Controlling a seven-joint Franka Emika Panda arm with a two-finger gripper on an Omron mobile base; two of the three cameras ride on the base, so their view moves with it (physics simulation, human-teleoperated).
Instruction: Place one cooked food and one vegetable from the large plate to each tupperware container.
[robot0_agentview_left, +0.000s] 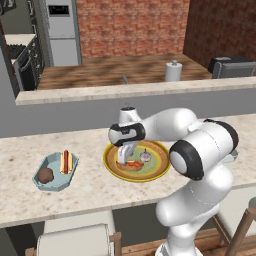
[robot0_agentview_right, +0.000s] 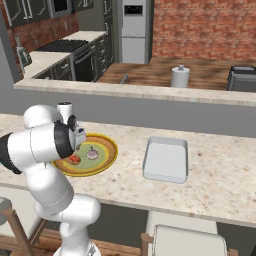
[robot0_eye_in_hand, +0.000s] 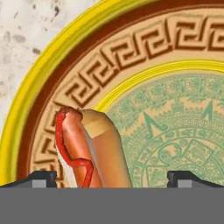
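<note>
Red-sausage hot dogs: 2. 1 lies in the blue tray (robot0_agentview_left: 53, 171) at left beside 1 brown lump (robot0_agentview_left: 45, 174); 1 lies on the patterned plate (robot0_agentview_left: 159, 169) between the spread end effector (robot0_eye_in_hand: 112, 179) fingertips, with 1 pale bulb (robot0_agentview_left: 145, 156). 1 grey tray (robot0_agentview_right: 166, 159).

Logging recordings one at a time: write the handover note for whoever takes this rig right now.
Gripper: open, low over the large plate, fingertips either side of the hot dog there; not gripped yet.
Blue octagonal container: holds a hot dog and the brown lump; done.
Grey-white rectangular container: holds nothing yet.
Pale bulb: on the plate.
Left: move the plate's hot dog and bulb into the rectangular container.
</note>
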